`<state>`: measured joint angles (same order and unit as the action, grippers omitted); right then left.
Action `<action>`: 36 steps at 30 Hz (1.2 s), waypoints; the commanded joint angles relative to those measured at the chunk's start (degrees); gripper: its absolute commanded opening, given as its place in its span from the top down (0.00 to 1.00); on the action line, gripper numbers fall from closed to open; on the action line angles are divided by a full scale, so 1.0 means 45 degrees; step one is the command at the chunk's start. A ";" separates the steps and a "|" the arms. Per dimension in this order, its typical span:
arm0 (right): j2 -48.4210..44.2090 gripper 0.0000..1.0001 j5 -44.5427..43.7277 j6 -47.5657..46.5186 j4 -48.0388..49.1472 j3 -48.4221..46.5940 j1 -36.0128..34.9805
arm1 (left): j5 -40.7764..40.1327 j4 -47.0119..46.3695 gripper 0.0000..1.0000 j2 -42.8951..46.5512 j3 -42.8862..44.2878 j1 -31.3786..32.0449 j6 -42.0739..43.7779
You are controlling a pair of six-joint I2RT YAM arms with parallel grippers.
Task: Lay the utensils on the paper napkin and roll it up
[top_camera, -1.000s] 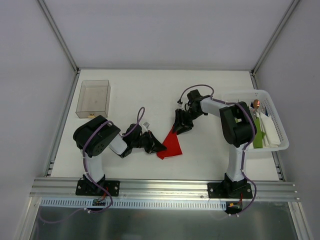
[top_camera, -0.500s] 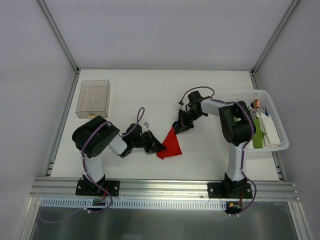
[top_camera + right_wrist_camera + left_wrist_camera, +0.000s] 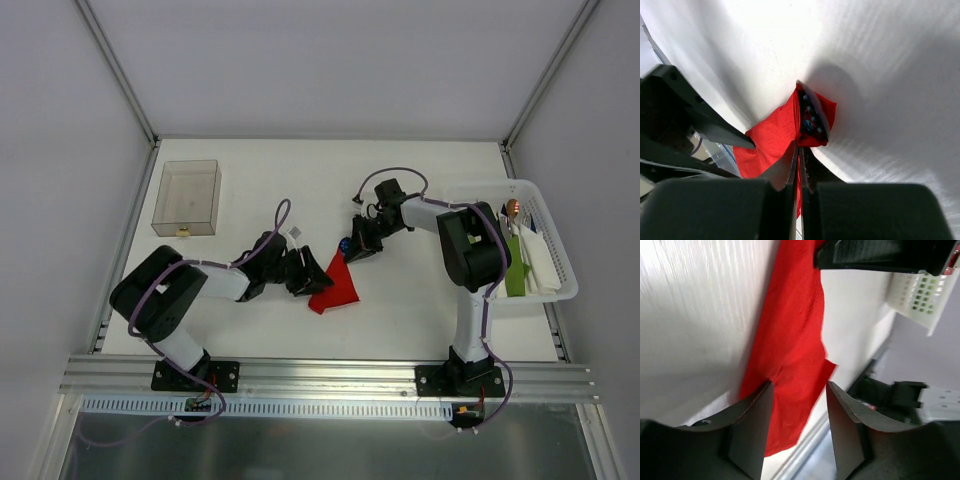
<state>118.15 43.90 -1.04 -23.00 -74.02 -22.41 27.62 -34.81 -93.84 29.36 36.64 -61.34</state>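
The red paper napkin lies crumpled on the table between the two arms. My left gripper is open at the napkin's left edge; in the left wrist view the napkin runs between its spread fingers. My right gripper is shut on the napkin's far corner, pinching a red fold between its fingertips. An iridescent blue utensil head shows inside that fold and also peeks out in the top view. The utensil handles are hidden.
A clear plastic box stands at the back left. A white basket at the right edge holds green napkin bundles, white napkins and a copper-headed utensil.
My left arm has swung outward to the left, and its gripper has risen a little. My right gripper has drawn the napkin's far corner slightly up and left.
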 commanded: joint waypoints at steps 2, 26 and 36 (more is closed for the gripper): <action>-0.0649 1.00 0.0947 -0.0745 0.0736 -0.0173 0.0000 | -0.1273 0.3630 0.51 0.1244 0.1401 -0.0368 0.3102; -0.1489 1.00 0.2861 -0.1976 0.1771 0.0315 0.0000 | 0.2748 0.0901 0.49 -0.1118 0.2771 -0.2693 0.4842; -0.2328 1.00 0.3877 -0.2717 0.1772 0.0550 -0.0078 | 0.6478 -0.2578 0.47 -0.1588 0.2595 -0.4099 0.5192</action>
<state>112.31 57.47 -10.59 -16.12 -72.20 -22.44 48.53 -38.00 -101.36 40.10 19.70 -40.77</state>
